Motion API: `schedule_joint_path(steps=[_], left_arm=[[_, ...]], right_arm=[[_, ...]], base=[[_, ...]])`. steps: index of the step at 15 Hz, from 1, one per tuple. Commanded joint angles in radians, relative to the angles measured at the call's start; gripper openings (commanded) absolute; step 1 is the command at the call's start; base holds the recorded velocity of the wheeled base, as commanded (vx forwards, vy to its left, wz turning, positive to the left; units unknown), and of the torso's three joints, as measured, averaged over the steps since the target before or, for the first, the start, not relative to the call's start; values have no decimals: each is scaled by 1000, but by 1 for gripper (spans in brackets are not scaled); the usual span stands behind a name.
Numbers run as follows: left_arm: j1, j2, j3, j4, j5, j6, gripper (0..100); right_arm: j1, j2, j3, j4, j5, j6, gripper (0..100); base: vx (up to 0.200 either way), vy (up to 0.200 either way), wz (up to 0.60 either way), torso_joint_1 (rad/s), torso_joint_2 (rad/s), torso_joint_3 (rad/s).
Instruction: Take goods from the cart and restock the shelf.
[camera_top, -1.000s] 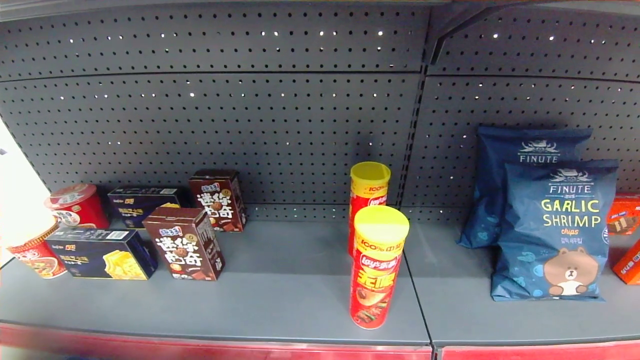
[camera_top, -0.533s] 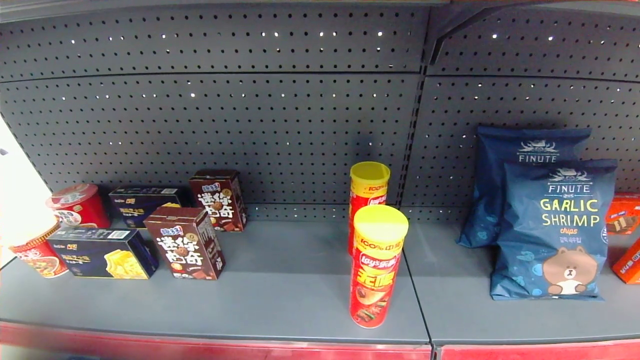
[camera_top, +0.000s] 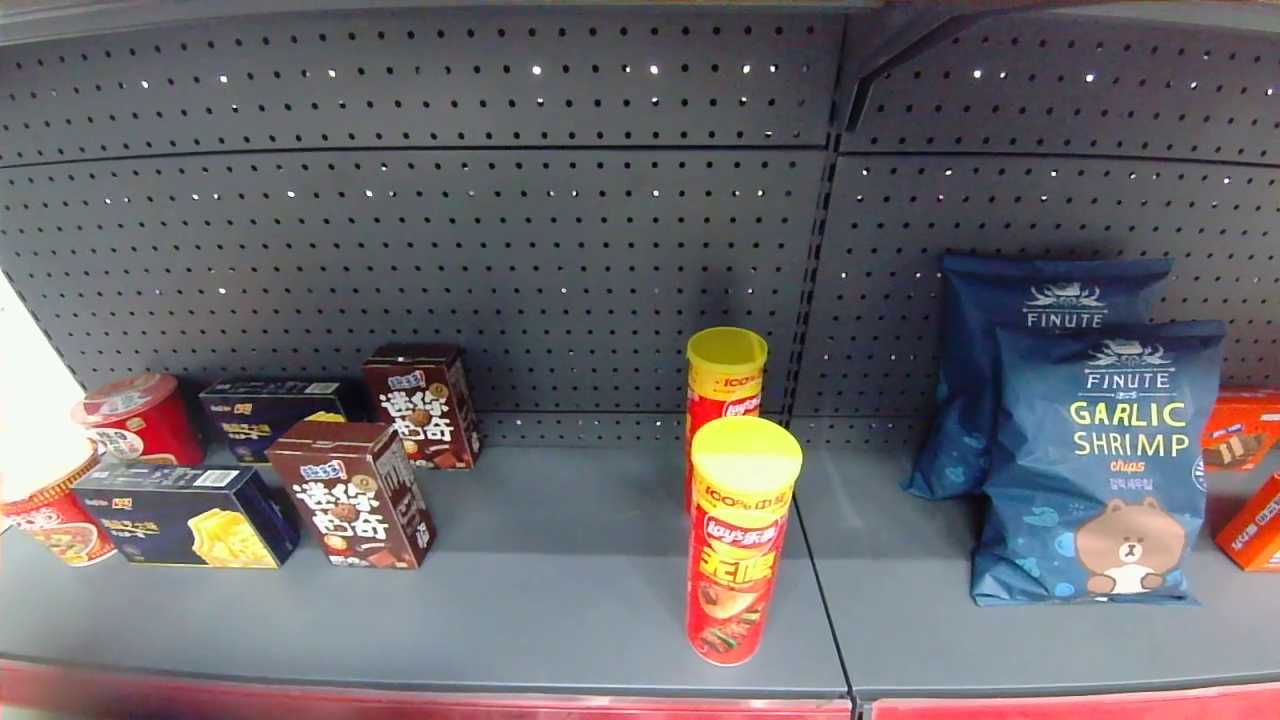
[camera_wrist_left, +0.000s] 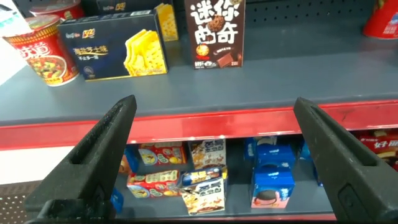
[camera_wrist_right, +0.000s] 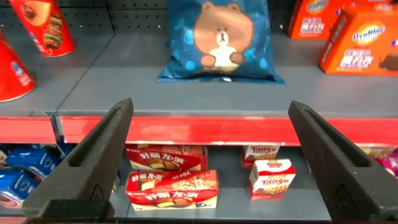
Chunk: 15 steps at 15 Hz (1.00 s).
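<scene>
The left gripper has its 2 black fingers wide apart, and nothing is between them. It hangs in front of the shelf, well back from the red edge. Straight ahead of this gripper stands a brown box. A dark blue box lies to its left, and a noodle cup stands past that. Lower than the gripper, small snack packs sit on the next shelf down.

The right gripper is wide apart too and holds nothing. Straight ahead of it is a blue bear bag, leaning on another bag like it at the back wall. To this gripper's right sit 2 orange boxes. To its left stand 2 red chip cans, one behind the other. Lower than this gripper lie red cake boxes.

All these goods are on the shelf, well ahead of both grippers.
</scene>
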Motion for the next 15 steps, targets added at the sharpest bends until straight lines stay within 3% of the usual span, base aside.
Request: schedule_joint_path(steps=[1,5,8,15], left_arm=[[0,0,0,0,-1,-1,100],[0,0,0,0,2,-4,100],[0,0,0,-2,0,-62,100],[-1,0,0,-2,2,-62,100]], right_arm=[[0,1,-1,1,0,0,100],[0,1,1,1,0,0,100],[0,1,-1,1,0,0,100],[0,1,-1,1,0,0,100]], base=[[0,0,0,0,0,0],[0,-50,0,1,1,1],[0,0,0,0,0,0],[0,0,0,0,0,0]])
